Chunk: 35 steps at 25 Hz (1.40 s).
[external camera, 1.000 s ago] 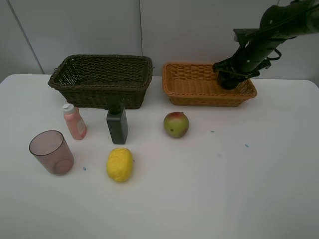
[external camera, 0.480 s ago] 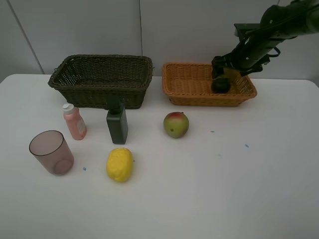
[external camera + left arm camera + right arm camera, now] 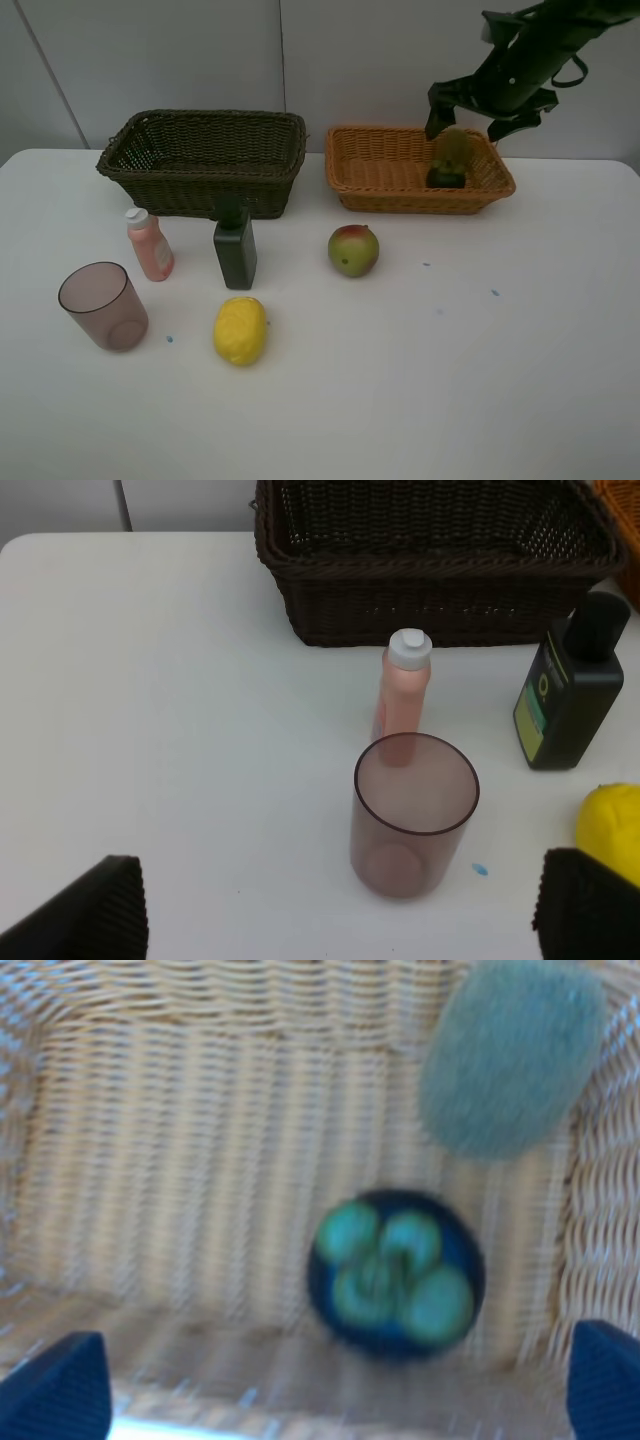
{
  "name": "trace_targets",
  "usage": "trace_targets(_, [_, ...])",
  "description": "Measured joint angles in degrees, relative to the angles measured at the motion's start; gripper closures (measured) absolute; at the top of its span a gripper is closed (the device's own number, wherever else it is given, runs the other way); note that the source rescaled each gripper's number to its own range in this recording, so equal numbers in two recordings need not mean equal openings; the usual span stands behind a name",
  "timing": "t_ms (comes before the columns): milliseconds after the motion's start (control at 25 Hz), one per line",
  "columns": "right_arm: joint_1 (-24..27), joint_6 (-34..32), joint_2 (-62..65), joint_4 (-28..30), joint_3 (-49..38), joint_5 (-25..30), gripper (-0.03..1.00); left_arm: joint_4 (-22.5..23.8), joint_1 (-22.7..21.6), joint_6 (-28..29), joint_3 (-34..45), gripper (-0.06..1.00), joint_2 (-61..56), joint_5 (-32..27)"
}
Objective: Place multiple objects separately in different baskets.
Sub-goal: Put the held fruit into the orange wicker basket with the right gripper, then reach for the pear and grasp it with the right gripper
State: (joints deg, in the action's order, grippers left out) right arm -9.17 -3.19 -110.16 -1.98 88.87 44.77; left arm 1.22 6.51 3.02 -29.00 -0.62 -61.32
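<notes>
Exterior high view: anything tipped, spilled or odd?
Nothing stands out. The pink bottle, dark green bottle and tinted cup stand upright; mangosteen and kiwi lie in the orange basket. Only a few blue specks on the table.

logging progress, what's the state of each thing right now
dark basket: nothing visible inside
orange basket: holds mangosteen, kiwi
pink bottle: upright, capped
dark green bottle: upright, capped
cup: upright, empty
lemon: on table
apple: on table
right gripper: open, above orange basket
left gripper: open, holding nothing

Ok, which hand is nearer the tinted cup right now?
Left. The left hand hangs open near the tinted cup; the right hand is far across the table, above the orange basket.
</notes>
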Motion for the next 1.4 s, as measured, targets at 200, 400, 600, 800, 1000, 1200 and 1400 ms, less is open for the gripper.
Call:
trace_targets(200, [-4.79,-9.2,5.43,3.19,0.0,10.1,-0.02,0.0,0.0,0.0,0.0,-0.06,0.0,0.0])
trace_targets(400, [-13.55,-20.01,8.27,8.11,0.0,18.37,-0.02,0.0,0.0,0.0,0.0,-0.06,0.0,0.0])
trace_targets(600, [-22.73,-26.5,8.23,8.96,0.0,19.8,-0.02,0.0,0.0,0.0,0.0,-0.06,0.0,0.0])
trace_targets(800, [-30.02,-34.58,6.88,9.61,0.0,19.75,-0.02,0.0,0.0,0.0,0.0,-0.06,0.0,0.0])
trace_targets(1000, [-33.81,-39.51,0.99,9.81,0.0,18.81,-0.02,0.0,0.0,0.0,0.0,-0.06,0.0,0.0])
trace_targets(1200, [-33.86,-43.46,-5.74,9.81,0.0,13.94,-0.02,0.0,0.0,0.0,0.0,-0.06,0.0,0.0])
trace_targets(1400, [-32.55,-44.88,-7.31,9.85,0.0,12.72,-0.02,0.0,0.0,0.0,0.0,-0.06,0.0,0.0])
